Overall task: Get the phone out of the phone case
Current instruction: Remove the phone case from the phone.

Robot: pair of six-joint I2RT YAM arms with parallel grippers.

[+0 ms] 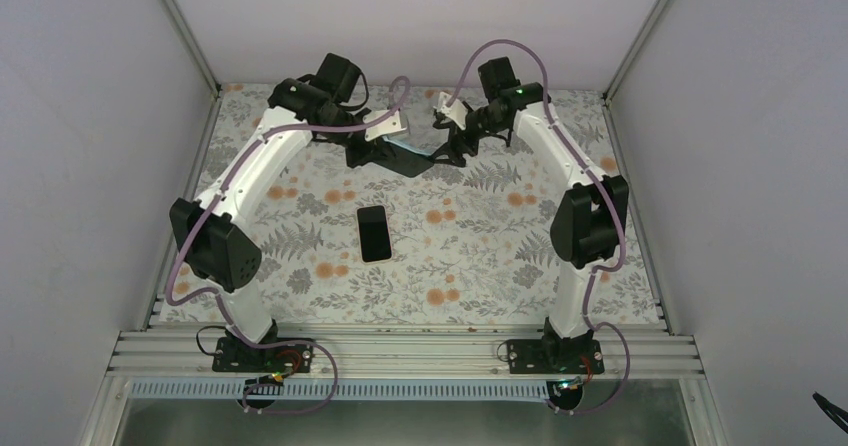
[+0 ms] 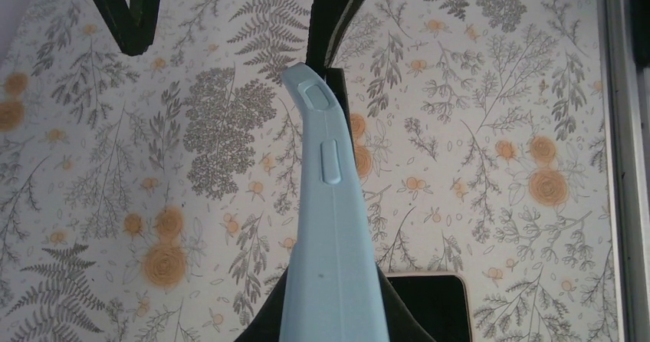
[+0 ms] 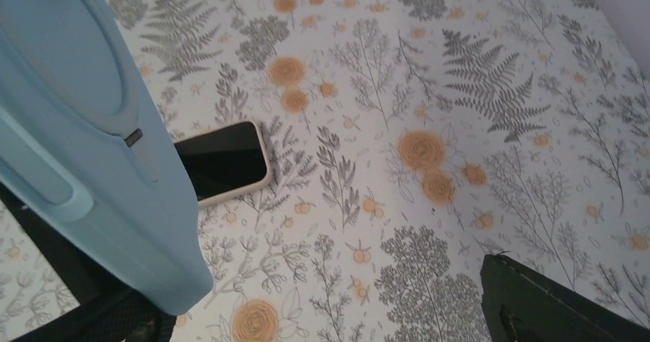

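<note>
Floral cloth in grey ferns and orange blooms covers the table (image 1: 490, 266), and on it the phone (image 1: 373, 233) lies flat with its dark screen up, about midway between the two arms and well nearer the bases than the grippers are. Its long axis runs from the near edge toward the far wall, almost straight, and a pale rim frames the glass. It is out of the phone case (image 2: 329, 227) and apart from it. The pale blue case is held up off the cloth near the far side, seen edge-on from the left wrist with two raised button covers along its side; its long axis reaches away from the left gripper (image 2: 331, 323), whose jaws are clamped tight on its lower end. Neither wrist view shows the case's inner side. The right gripper (image 2: 226, 47) stands wide apart and grips nothing, with one dark finger just behind the free end of the case and the other well off to the side. Plain pale walls (image 1: 400, 16) enclose the table.
</note>
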